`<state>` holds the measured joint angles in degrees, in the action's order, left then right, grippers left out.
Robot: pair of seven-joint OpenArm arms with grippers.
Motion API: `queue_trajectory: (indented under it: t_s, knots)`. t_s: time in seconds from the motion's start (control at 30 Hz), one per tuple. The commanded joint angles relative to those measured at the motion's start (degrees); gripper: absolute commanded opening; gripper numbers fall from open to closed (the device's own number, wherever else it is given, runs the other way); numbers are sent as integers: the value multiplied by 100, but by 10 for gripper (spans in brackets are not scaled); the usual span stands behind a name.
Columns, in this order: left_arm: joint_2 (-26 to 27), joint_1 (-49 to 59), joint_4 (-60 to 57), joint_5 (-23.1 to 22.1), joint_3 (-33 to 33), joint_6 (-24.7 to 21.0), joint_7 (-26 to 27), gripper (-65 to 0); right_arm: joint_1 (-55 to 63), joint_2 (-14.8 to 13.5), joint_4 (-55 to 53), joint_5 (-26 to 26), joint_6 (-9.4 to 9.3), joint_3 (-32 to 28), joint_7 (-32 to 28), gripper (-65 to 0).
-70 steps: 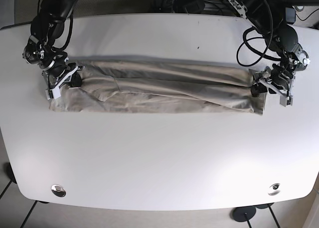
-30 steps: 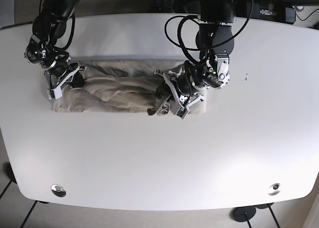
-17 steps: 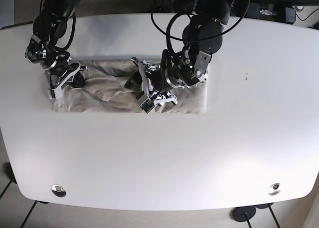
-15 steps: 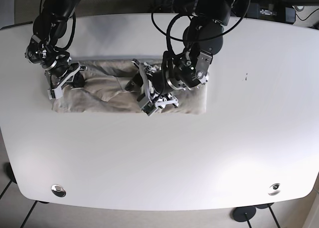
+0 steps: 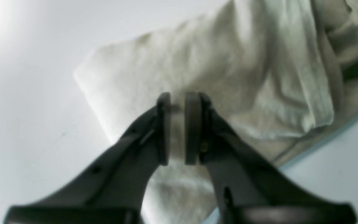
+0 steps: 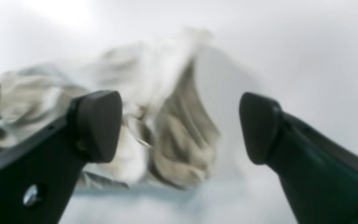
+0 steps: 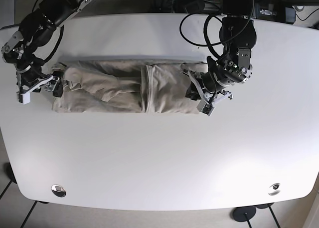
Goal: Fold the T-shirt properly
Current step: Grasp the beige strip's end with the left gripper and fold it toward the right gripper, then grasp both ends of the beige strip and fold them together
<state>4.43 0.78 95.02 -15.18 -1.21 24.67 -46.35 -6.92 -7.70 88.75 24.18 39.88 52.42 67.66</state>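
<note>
The beige T-shirt (image 7: 109, 88) lies flat on the table. Its right half is folded over to the left, and the flap's edge runs down near the middle. My left gripper (image 7: 198, 94) hovers over the folded right edge. In the left wrist view its jaws (image 5: 177, 124) are shut to a thin slit above the cloth (image 5: 228, 62), and no pinched fold shows. My right gripper (image 7: 50, 86) sits just off the shirt's left end. In the right wrist view it (image 6: 179, 127) stands wide open, with the blurred, bunched cloth (image 6: 182, 146) ahead of its fingertips.
The white table (image 7: 159, 163) stretches wide in front of the shirt. Two round metal fittings sit near the front corners (image 7: 58, 190) (image 7: 274, 189). Cables and equipment (image 7: 199, 3) crowd the back edge behind the arms.
My left gripper went back right, from the flap's end to the folded edge, and the flap stayed laid over. My right gripper let go, opened and drew left off the shirt.
</note>
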Motion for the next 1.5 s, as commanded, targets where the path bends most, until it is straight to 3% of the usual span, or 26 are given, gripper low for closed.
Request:
queue_trajectory:
  t_s: [0.03,0.1,0.27,0.37,0.57,0.67,0.7,0.77,0.8,1.0,1.07,1.17,1.3,1.5]
  knots:
    - [72,103,85,-34,11,17,375,-614,-253,-236,-299,135,12,186,-27,-75]
    - [195,173,-109,-78,11,17,604,-615,-297,-298,-756,188,12,309,-19,-75]
    - [204,129,-751,-78,11,17,736,-618,-183,-553,-1697,962,12,300,-27,-75]
    - [204,138,-768,-78,11,17,868,-618,-77,-509,-1723,971,12,-86,-36,-75]
    - [204,120,-786,-78,11,17,868,-617,28,-104,-1732,935,12,-631,-256,-94]
    - [204,120,-786,-78,11,17,868,-617,134,-69,-1723,944,12,-728,-476,-331]
    - [204,120,-786,-78,11,17,868,-617,134,-69,-1723,944,12,-728,-476,-461]
    - [204,120,-795,-69,11,17,868,-617,125,-78,-1715,944,12,-737,-476,-607]
    - [204,129,-795,-69,11,17,868,-617,125,-87,-1706,944,12,-746,-476,-633]
    - [177,129,-1094,-78,11,17,868,-615,318,-87,-326,944,12,-754,-432,-631]
    - [168,120,-1225,-86,11,17,868,-615,503,-87,571,944,12,-1097,-379,-631]
    - [151,120,-1366,-86,3,17,868,-615,854,-69,1828,971,-142,-1669,-379,-631]
    - [-25,111,-1524,-86,3,17,868,-615,1048,309,2672,979,-142,-2275,-300,-631]
    - [-122,-47,-1551,-78,3,17,859,-615,951,1083,2681,1067,-142,-3093,61,-631]
